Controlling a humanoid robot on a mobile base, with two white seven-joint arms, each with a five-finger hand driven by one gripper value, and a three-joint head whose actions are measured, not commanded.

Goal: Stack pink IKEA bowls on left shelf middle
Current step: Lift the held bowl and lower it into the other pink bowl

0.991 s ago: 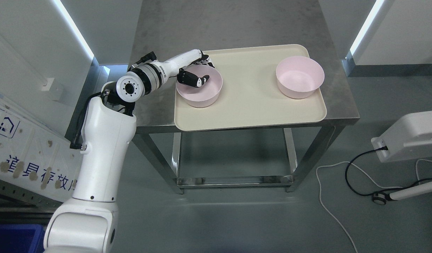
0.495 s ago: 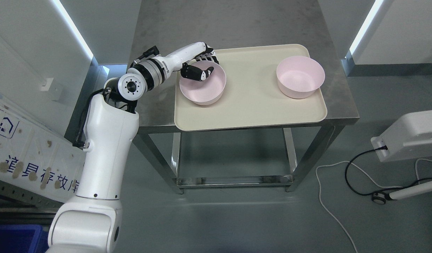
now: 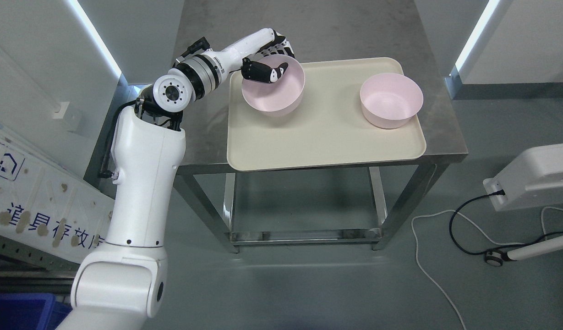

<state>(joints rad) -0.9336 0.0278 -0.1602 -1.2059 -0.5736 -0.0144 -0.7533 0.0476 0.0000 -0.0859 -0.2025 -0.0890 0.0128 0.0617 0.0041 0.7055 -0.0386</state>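
Steel counter with a tray; left hand is pinching a bowl's rim, bowl tilted above the tray. Second bowl is sitting well to its right. Looks like the carry step, next it probably needs lowering into that one.

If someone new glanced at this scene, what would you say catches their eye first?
Probably the left robot hand, gripping the rim of a pink bowl raised and tilted over the left part of the cream tray. Next, the second pink bowl sitting upright at the tray's right end, on the steel table.
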